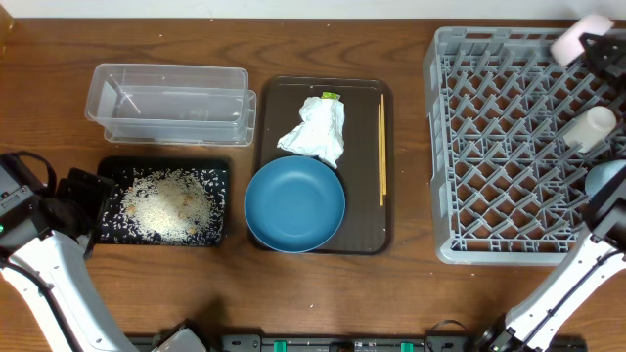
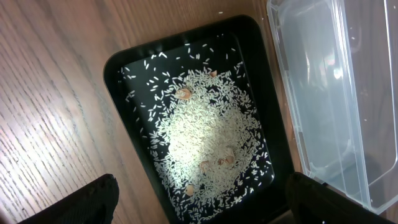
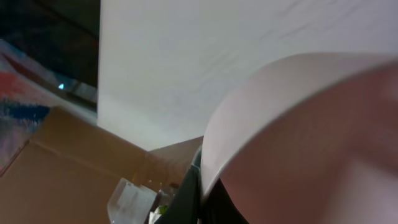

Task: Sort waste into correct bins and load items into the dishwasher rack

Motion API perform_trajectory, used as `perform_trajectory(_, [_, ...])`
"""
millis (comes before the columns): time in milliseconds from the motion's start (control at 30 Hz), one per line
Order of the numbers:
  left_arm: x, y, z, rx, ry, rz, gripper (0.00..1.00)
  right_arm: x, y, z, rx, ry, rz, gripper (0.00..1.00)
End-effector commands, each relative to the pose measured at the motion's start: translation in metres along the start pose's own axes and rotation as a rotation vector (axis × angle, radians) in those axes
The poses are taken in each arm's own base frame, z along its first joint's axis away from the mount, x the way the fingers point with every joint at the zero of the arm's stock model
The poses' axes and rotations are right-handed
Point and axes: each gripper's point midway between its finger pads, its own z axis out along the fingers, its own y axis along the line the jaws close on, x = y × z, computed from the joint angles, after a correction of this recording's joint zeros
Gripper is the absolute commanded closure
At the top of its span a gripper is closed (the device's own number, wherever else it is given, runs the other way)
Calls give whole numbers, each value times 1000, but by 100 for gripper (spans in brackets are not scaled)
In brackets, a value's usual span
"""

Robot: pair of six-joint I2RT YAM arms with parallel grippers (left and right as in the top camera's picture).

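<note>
Overhead: crumpled white paper napkin (image 1: 315,132) on the dark brown serving tray (image 1: 367,225), to the right of the left pincer (image 1: 83,196), beyond the shallow black rectangular tray (image 1: 217,168); left arm nearer. Right pincer (image 1: 592,44) over the far corner of the large grey plastic lattice rack (image 1: 509,147).
Left wrist: left pincer (image 2: 199,208) wide, empty, above white loose rice grains (image 2: 205,143) in the black tray.
Right wrist: right pincer closed, apparently gripping the pinkish-white cup (image 3: 298,143).

We see white, rounded links on the left arm (image 1: 44,274) and right arm (image 1: 562,288), with black joints and a black left pincer (image 1: 96,207).
</note>
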Motion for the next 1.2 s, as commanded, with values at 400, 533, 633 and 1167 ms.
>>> perform_trajectory(400, [-4, -2, -4, 7, -11, -10, 11, -6, 10, 23, 44, -25, -56, 99])
perform_trajectory(533, [-4, -2, -4, 6, -11, -11, 11, 6, -19, 16, 144, -16, -47, 98])
perform_trajectory(633, [-4, -2, -4, 7, -11, -10, 11, 14, -44, 2, 247, -24, 35, 80])
perform_trajectory(1167, [-4, -2, -4, 6, -11, -11, 11, -47, 52, -61, 553, -167, -73, 1])
